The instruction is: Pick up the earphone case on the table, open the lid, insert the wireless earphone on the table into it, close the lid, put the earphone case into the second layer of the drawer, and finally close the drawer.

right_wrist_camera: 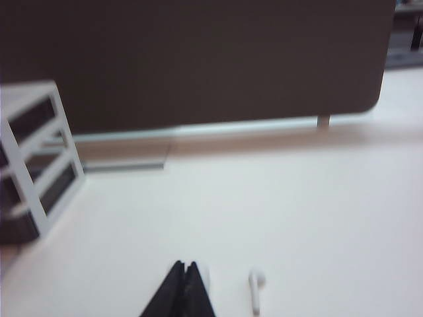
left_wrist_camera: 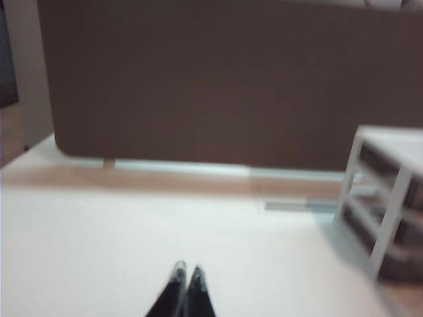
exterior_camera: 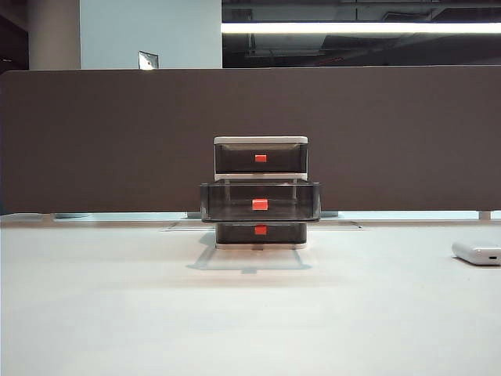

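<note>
Nothing is done yet: my left gripper (left_wrist_camera: 187,269) and right gripper (right_wrist_camera: 184,265) are pinched closed and empty, the earphone case (exterior_camera: 477,252) lies shut on the table (exterior_camera: 156,313), the wireless earphone (right_wrist_camera: 256,288) loose, the second layer of the drawer (exterior_camera: 260,200) pulled out.

L gripper (left_wrist_camera: 187,271) & R gripper (right_wrist_camera: 184,265): 2 slim black tapered fingers each, tips glossy.
</note>
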